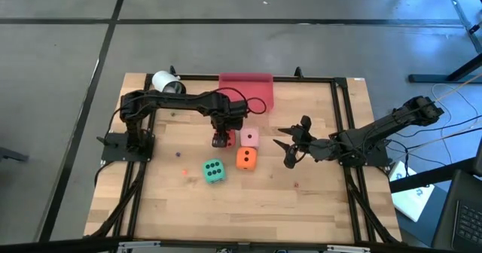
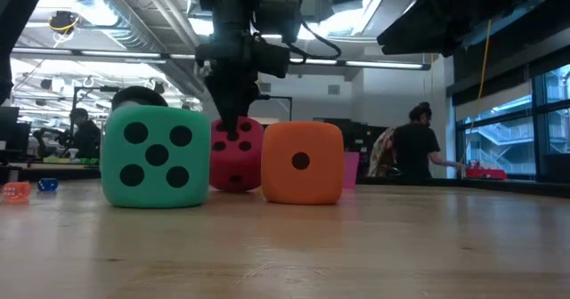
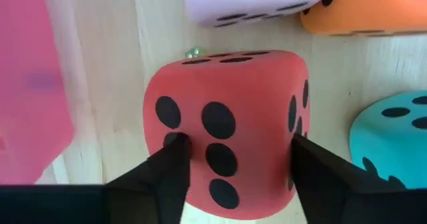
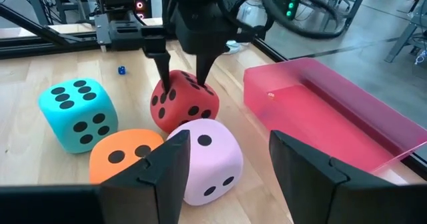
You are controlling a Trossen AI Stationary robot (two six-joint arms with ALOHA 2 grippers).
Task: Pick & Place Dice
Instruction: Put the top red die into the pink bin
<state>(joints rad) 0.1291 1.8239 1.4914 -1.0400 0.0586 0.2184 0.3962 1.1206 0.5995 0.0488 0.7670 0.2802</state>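
Observation:
Four dice lie close together mid-table: the red die (image 1: 221, 139), the light pink die (image 1: 249, 138), the orange die (image 1: 245, 158) and the green die (image 1: 214, 171). All four rest on the wood. My left gripper (image 3: 237, 147) stands over the red die (image 3: 227, 117), pointing down, closing on it. My right gripper (image 1: 288, 146) hovers open at the table's right, aimed at the dice, with nothing between its fingers (image 4: 167, 171). A pink tray (image 1: 245, 87) sits at the far edge. My left gripper is about to pinch the red die between its two fingers, one on each of two opposite sides (image 3: 157, 134). The fingers (image 4: 163, 71) come from above, pointing down. The die (image 2: 236, 152) sits on the table, tipped on an edge.
A white roll (image 1: 166, 81) lies at the far left corner. Tiny coloured bits (image 2: 16, 190) are scattered on the left part of the table. A black frame (image 1: 340, 117) runs round the table. A person (image 2: 419, 148) stands in the room behind. Bare wood lies toward the near edge.

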